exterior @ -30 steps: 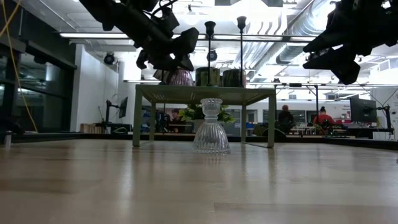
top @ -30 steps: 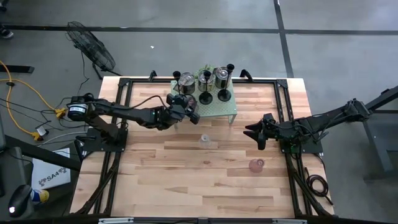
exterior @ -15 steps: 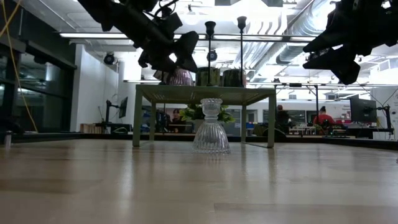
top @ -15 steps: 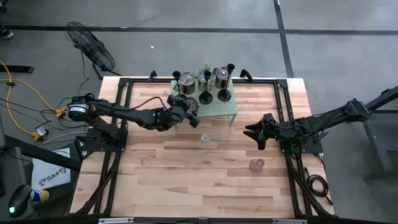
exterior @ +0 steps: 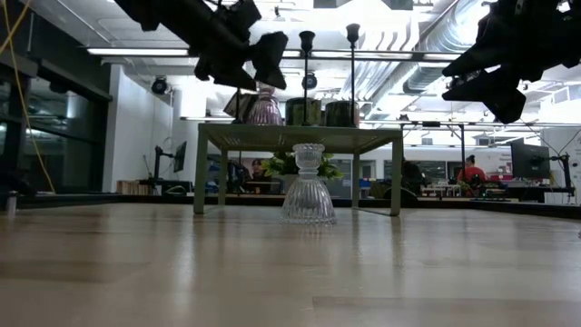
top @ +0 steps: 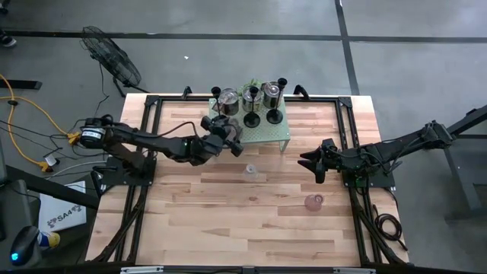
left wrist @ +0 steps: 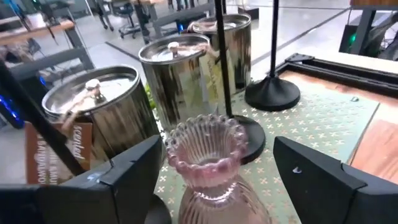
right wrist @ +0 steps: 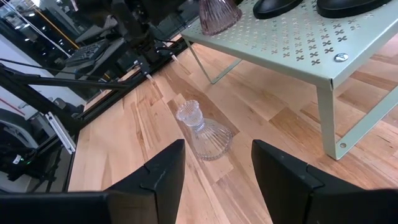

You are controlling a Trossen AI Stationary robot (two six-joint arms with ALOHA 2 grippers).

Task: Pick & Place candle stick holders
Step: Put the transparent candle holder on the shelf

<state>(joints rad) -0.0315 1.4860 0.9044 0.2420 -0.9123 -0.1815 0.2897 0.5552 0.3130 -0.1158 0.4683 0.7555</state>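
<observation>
L gripper [left wrist: 214,171] jaws stand apart, one each side of the pink holder [left wrist: 208,168], not touching it in L wrist view. That holder stands upright on the green rack [top: 270,131], at its near-left corner.

R gripper [top: 310,161] hovers over the right side of the tabletop [top: 251,221], jaws apart, nothing between them; it points left toward the clear holder [top: 249,170].

On the rack, counted from L wrist view: 3 silver cups [left wrist: 180,78] in a row along the far edge, each w/ something small inside, can't tell what; 3 black holders [left wrist: 272,90] w/ slim stems and round bases in front of the cups; 1 pink holder at the near-left. A plant [top: 249,85] sits behind the rack.

On bare tabletop: 1 clear holder just in front of the rack, upright; 1 second pink holder [top: 313,202] nearer, to the right, well apart from the rest.

Views differ: low view shows the L gripper above the rack-top pink holder and the clear holder centred in front of the rack, but not the near pink one. R wrist view shows the clear holder between its jaws' sightline and the rack's perforated top and leg. High view alone shows both pink holders at once. People sit far back in the room in low view.
</observation>
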